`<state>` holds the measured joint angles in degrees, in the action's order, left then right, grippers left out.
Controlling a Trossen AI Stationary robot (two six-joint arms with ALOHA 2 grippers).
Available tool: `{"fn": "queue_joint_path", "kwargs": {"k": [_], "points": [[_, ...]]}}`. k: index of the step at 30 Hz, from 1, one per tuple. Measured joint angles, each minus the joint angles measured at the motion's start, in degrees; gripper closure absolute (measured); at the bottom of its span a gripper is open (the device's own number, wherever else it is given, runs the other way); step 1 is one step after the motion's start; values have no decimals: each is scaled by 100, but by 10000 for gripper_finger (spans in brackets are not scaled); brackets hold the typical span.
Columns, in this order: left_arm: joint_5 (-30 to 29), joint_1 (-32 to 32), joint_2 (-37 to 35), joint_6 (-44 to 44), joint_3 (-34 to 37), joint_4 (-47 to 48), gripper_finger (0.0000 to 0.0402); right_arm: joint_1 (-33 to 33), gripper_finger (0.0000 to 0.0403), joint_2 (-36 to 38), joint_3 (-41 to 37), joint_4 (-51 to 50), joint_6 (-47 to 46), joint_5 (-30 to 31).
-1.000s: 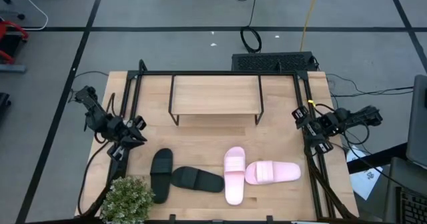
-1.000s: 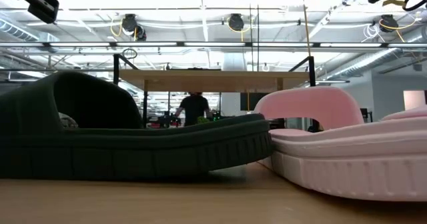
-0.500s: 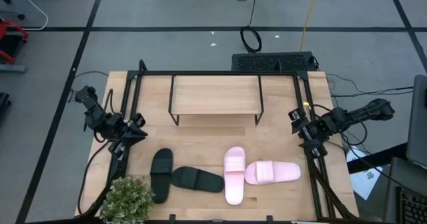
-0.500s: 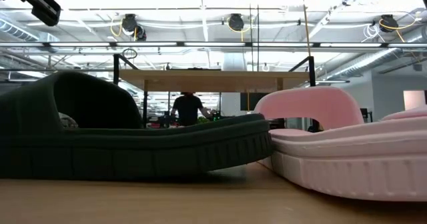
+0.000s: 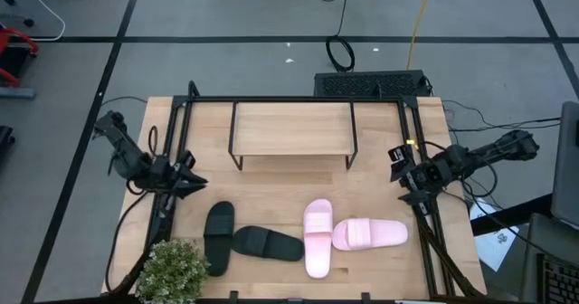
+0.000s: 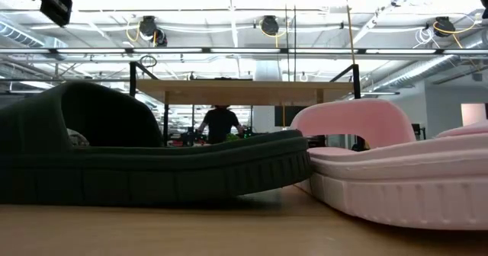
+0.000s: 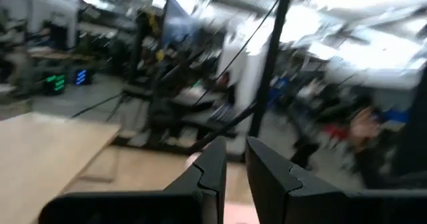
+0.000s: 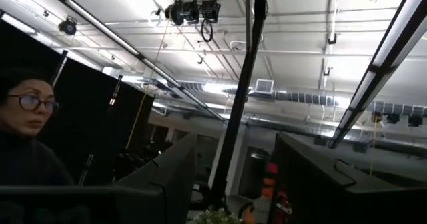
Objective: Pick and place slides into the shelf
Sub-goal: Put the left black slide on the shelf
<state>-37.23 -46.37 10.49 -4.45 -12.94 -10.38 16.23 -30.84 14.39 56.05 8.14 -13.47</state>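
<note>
The low shelf (image 5: 292, 128) with a light wooden plank top and thin black metal legs stands at the far middle of the pale wooden table (image 5: 271, 182), and nothing lies on its top.

All four slides lie on the table well in front of the shelf, toward the near edge. One matte black slide (image 5: 218, 236) lies lengthwise in front of the shelf's left end; the second matte black slide (image 5: 267, 243) lies crosswise, touching the first. The upright pale pink slide (image 5: 317, 236) sits in front of the shelf's right end, and the other pale pink slide (image 5: 370, 233) lies crosswise against it.

The left gripper (image 5: 190, 183) hangs off the shelf's left front corner, its fingers (image 7: 213, 171) close with a narrow gap between them, gripping nothing. The right gripper (image 5: 398, 173) hangs off the shelf's right front corner, its fingers (image 8: 175, 167) spread apart and empty.

A green leafy potted plant (image 5: 172, 270) sits far from the shelf at the table's near left corner, beside the black slides.
</note>
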Motion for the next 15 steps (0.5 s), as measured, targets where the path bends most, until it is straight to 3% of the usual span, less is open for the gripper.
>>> {"fn": "queue_joint_path", "kwargs": {"k": [8,15], "points": [[-810,0,2437,-1166,-2279,2539,346,-4,211,-134,2,-15,158,577],[-765,5,4615,-2992,-4069,4438,346,-4,211,-267,4,-19,160,617]]}}
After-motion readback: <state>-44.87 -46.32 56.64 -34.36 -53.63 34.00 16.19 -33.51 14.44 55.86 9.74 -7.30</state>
